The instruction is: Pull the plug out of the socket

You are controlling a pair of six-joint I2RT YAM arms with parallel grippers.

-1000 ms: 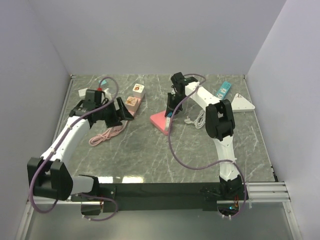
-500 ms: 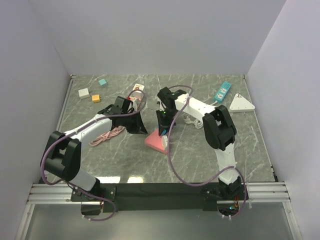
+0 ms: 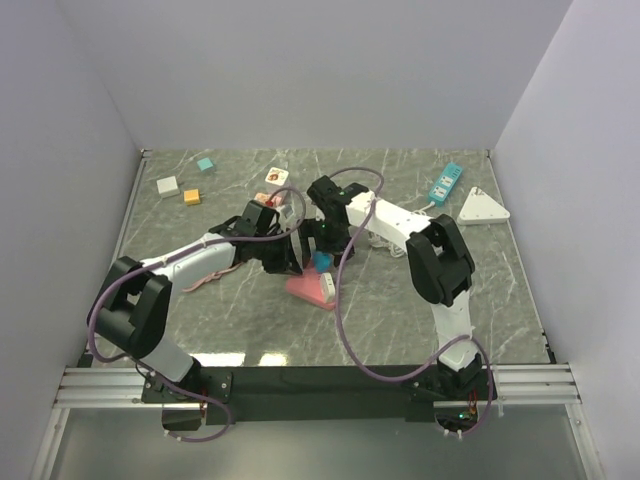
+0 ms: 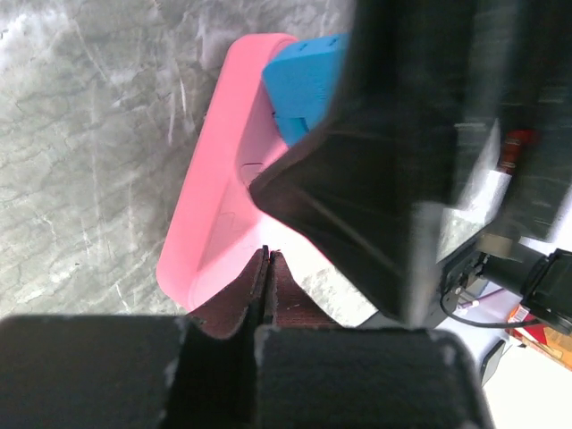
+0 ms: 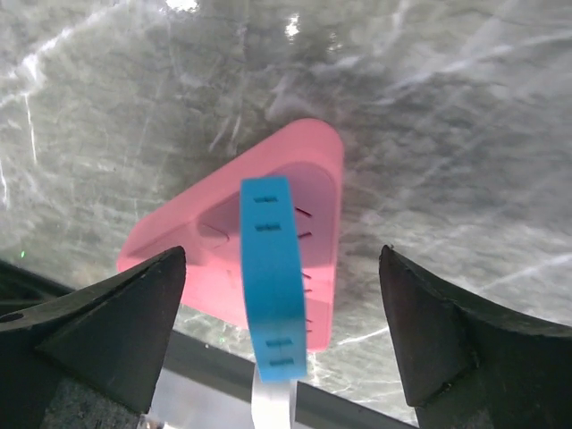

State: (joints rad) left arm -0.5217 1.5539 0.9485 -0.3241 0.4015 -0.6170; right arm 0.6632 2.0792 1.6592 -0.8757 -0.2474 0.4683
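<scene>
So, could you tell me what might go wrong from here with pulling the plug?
1. The left fingers are shut and only meet the socket at its edge, so it may lift or slide along with the plug.
2. The right fingers stand open either side of the plug, gripping nothing; a skewed close could tip it.
3. Both sets of fingers sit close together over the socket and could collide.

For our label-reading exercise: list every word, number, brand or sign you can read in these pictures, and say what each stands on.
No text can be read in any view.
White block: a printed picture on top, too small to make out.
Blue plug: small dark marks on its face, no legible letters.
Pink socket: no lettering to be seen.
</scene>
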